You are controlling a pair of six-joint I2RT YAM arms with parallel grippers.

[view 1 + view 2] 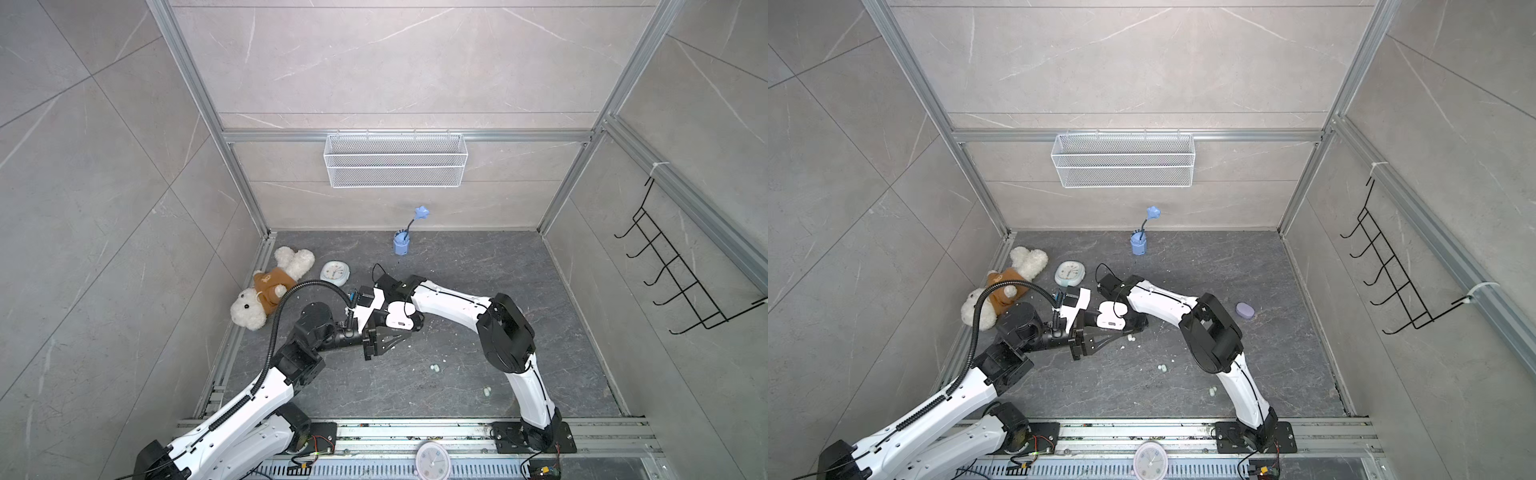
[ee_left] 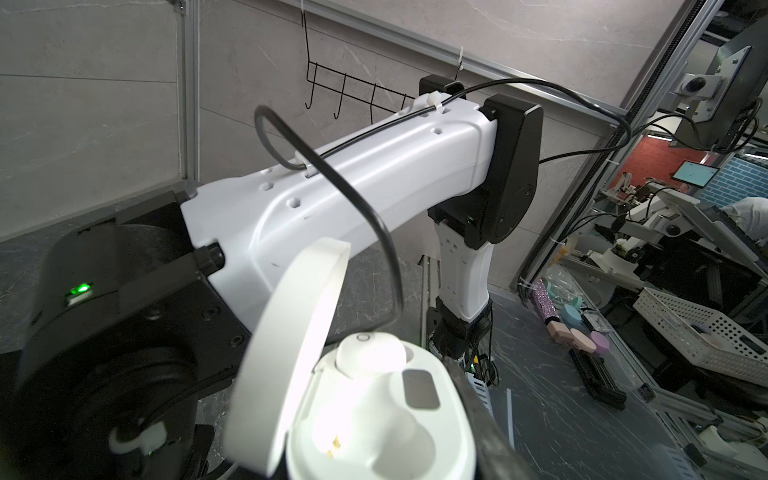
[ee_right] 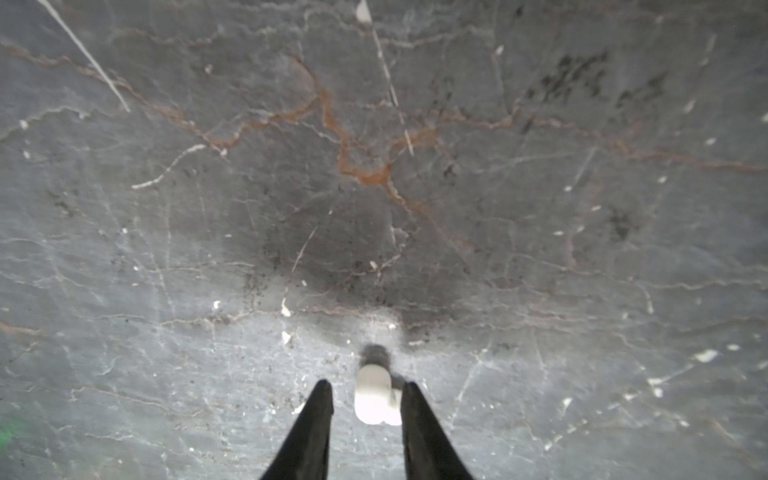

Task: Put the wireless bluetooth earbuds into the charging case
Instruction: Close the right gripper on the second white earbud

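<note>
My left gripper (image 1: 400,329) is shut on the white charging case (image 1: 400,316), held above the floor with its lid (image 2: 291,353) flipped open. One white earbud (image 2: 370,351) sits in one socket of the case (image 2: 386,415); the other socket is empty. My right gripper (image 3: 368,392) points down at the floor, open, with a white earbud (image 3: 374,399) lying between its fingers. One finger touches it and a gap shows at the other. In both top views the case and left gripper hide the right fingers. Two mint green earbuds (image 1: 435,367) lie on the floor nearby.
Another pale pair of buds (image 1: 486,390) lies nearer the front, and a closed lavender case (image 1: 1245,310) beside the right arm. A teddy bear (image 1: 270,286), a clock (image 1: 335,273) and a blue cup with a flower (image 1: 401,243) stand behind. A wire basket (image 1: 395,160) and hook rack (image 1: 681,274) hang on the walls.
</note>
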